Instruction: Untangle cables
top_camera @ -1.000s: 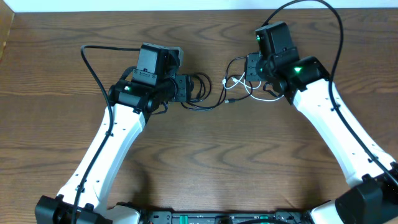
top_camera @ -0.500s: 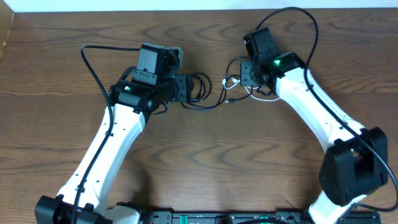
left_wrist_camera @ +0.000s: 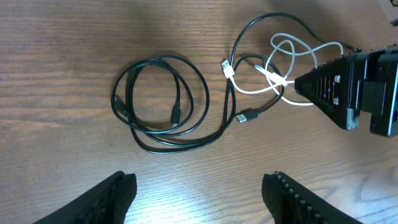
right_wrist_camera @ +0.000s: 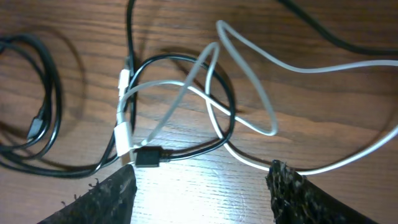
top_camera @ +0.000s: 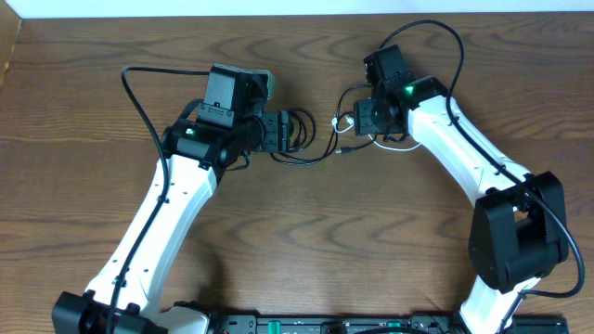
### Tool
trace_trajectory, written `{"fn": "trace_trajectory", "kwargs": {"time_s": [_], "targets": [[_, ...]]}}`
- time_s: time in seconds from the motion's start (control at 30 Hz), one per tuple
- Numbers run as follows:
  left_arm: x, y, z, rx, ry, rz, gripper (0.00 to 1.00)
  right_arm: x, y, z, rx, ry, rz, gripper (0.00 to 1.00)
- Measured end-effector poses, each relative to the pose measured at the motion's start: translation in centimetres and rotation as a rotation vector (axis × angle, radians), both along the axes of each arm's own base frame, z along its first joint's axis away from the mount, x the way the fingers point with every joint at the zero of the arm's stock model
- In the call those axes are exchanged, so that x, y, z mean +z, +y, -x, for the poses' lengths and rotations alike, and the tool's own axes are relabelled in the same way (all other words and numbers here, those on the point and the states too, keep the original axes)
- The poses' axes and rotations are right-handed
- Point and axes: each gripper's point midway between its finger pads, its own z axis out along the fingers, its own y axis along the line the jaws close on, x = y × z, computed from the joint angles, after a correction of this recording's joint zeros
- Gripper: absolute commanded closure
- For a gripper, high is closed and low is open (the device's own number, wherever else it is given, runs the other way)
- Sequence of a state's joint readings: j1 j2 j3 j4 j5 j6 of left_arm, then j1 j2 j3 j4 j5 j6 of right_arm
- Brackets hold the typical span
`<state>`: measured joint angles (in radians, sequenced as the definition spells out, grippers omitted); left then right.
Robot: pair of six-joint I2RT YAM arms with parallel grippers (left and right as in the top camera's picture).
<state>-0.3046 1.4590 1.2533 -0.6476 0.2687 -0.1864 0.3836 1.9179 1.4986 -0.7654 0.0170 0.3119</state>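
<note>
Okay, both cords lie on the wood bench [top_camera: 306,250], between the two arms. The black cord [left_wrist_camera: 246,117] is coiled in loose loops on the left of the left wrist view. One end runs right to a plug, and another stretch arcs up into the white cord [left_wrist_camera: 272,74]. The white cord is looped on the right and crosses the black one in several spots, so they are tangled there. The left gripper [left_wrist_camera: 199,199] has its fingers spread wide with nothing between them, and the black coil is just ahead of it. The right gripper [right_wrist_camera: 199,193] also has its fingers spread with nothing pinched, above the crossing loops. The white cord passes right by one finger; I can't tell if it touches.
</note>
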Motion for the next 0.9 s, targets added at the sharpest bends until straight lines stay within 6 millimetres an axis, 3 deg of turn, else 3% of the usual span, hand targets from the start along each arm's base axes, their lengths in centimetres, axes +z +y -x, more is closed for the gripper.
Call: {"fn": "trace_trajectory", "kwargs": {"time_s": [0.33, 0.73, 0.9], "targets": [[-0.2, 0.1, 0.2, -0.003, 0.011, -0.007, 0.23, -0.4, -1.1, -0.2, 0.011, 0.021, -0.005, 0.30], [-0.9, 0.4, 1.2, -0.003, 0.061, -0.022, 0.23, -4.5, -1.7, -2.0, -0.014, 0.039, 0.000, 0.30], [-0.9, 0.4, 1.3, -0.003, 0.062, -0.023, 0.23, -4.2, -1.4, -2.9, -0.012, 0.003, -0.012, 0.46]]}}
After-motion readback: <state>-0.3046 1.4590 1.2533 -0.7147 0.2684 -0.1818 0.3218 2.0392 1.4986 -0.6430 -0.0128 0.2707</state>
